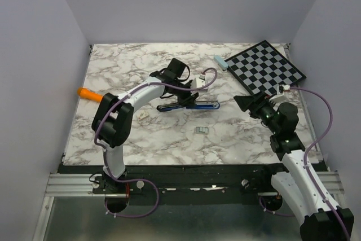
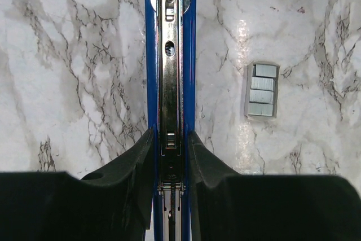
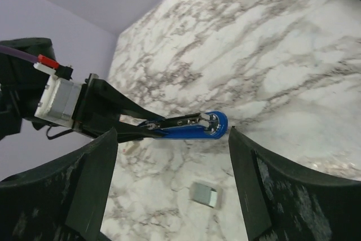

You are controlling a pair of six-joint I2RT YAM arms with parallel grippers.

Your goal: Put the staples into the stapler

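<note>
Left tool (image 2: 171,156) pinches stapler (image 2: 169,83) mid-worktop (image 1: 141,139), channel (image 2: 169,55) exposed; staples (image 2: 262,90) loose just nearside of it; right tool (image 3: 172,135) spread, empty, by right edge, next: pick staples square, seat them in channel

High rear view looking down, wrist views close, all sharing stapler (image 1: 208,105)

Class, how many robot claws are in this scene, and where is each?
2. The left black two-finger claw clamps the slim dark blue stapler mid-table; the right black claw is open beside the black-and-white checkerboard.
</note>
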